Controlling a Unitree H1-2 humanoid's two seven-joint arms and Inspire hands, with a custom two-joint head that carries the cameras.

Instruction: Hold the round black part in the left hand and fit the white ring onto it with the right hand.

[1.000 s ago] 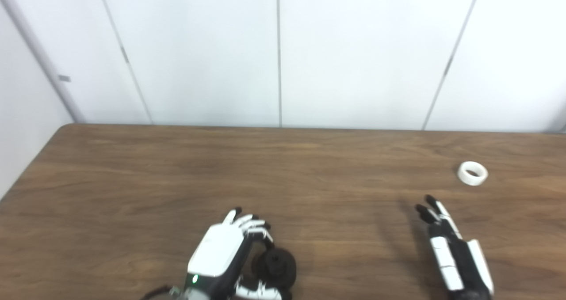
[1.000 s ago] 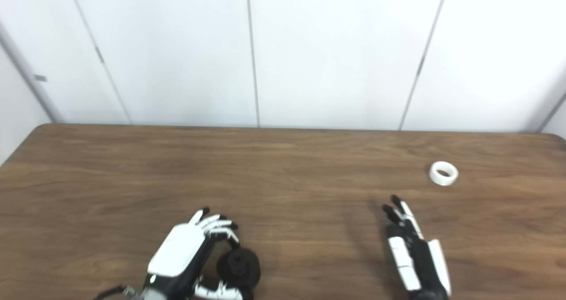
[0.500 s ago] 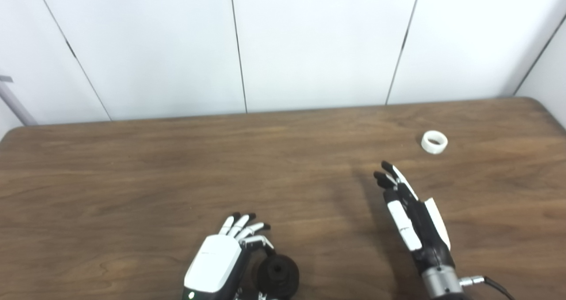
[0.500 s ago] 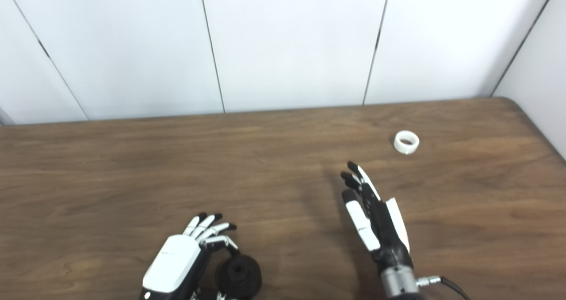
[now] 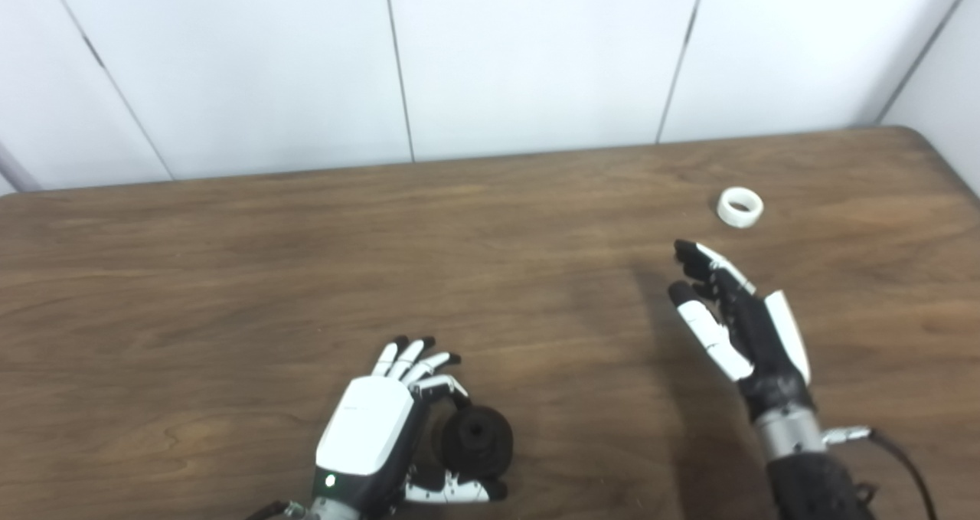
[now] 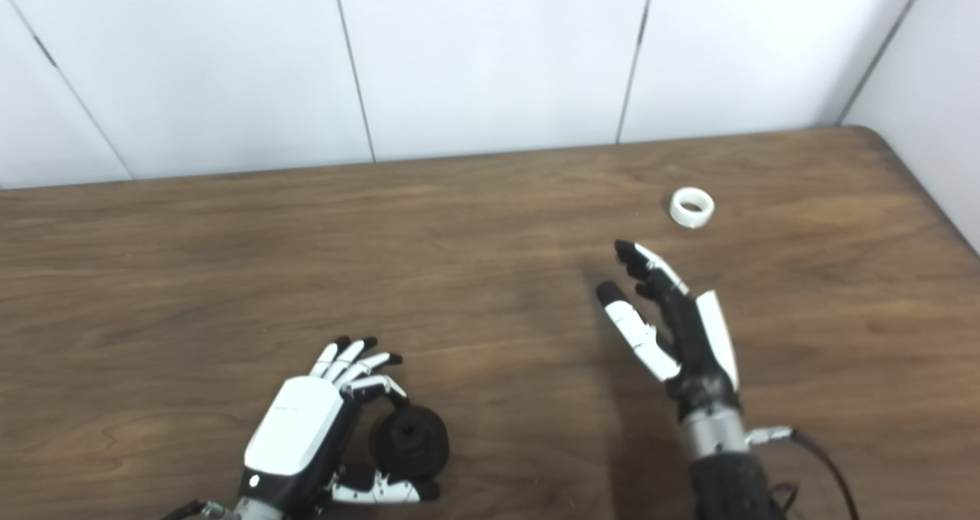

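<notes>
The round black part [image 5: 476, 440] sits low on the wooden table [image 5: 230, 275], near the front edge at about 6 o'clock in the scene, its flat face with a small centre hole turned up toward the cameras. The left hand [image 5: 379, 428] is closed around it: the thumb runs under its near side, one curled finger hooks over its far rim at roughly 11 o'clock of the part, and the other fingers [image 5: 406, 355] fan out and forward past it, black tips pointing toward 12 o'clock. The white back of this hand faces up, with a small green light showing near the wrist. Whether the part rests on the table or is lifted just clear cannot be told.

The white ring [image 5: 740, 207] lies flat on the table far off at about 2 o'clock from the black part, well apart from it, its opening facing up and nothing touching it.

The right hand [image 6: 674, 325] is above the table between the two, at about 7 o'clock from the ring and near it without contact. It stands edge-on, fingers extended and spread toward 11 o'clock, thumb held apart on the inner side, grasping nothing. A cable trails from its wrist.

No brand, label or legible writing shows on the hands, the part or the ring. White wall panels [image 5: 536, 53] stand behind the table's far edge.
</notes>
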